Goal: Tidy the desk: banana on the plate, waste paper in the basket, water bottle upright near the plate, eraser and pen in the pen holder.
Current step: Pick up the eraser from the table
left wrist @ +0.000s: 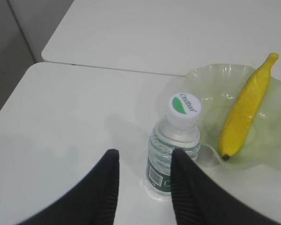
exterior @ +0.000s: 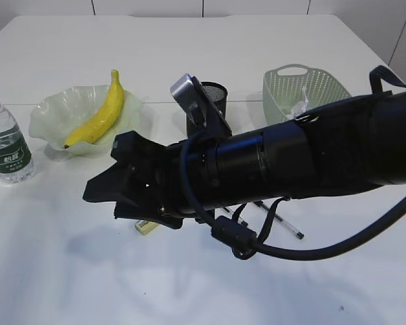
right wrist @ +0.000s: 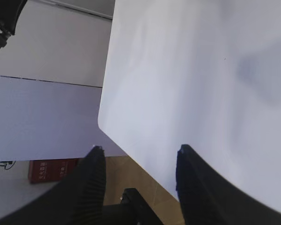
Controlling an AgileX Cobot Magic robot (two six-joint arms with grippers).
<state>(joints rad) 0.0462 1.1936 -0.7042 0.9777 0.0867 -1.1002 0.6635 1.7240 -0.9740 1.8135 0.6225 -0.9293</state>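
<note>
The banana [exterior: 98,112] [left wrist: 246,108] lies in the pale green plate [exterior: 51,112] [left wrist: 210,75]. Just left of the plate the water bottle [exterior: 7,145] [left wrist: 175,140] stands upright. My left gripper [left wrist: 145,153] is open, hanging in front of the bottle without touching it. My right gripper [exterior: 103,170] [right wrist: 140,148] has reached across to the left and is open and empty. A small yellowish eraser [exterior: 146,226] lies under it. Two pens lie partly hidden under the right arm. The black pen holder [exterior: 216,95] stands behind the wrist camera. Waste paper [exterior: 300,105] sits in the green basket [exterior: 304,84].
The right arm's black body and its cable [exterior: 311,247] cross the middle of the table [exterior: 189,291]. The right wrist view looks past the table's corner [right wrist: 103,117] down to the floor. The left arm is outside the exterior view.
</note>
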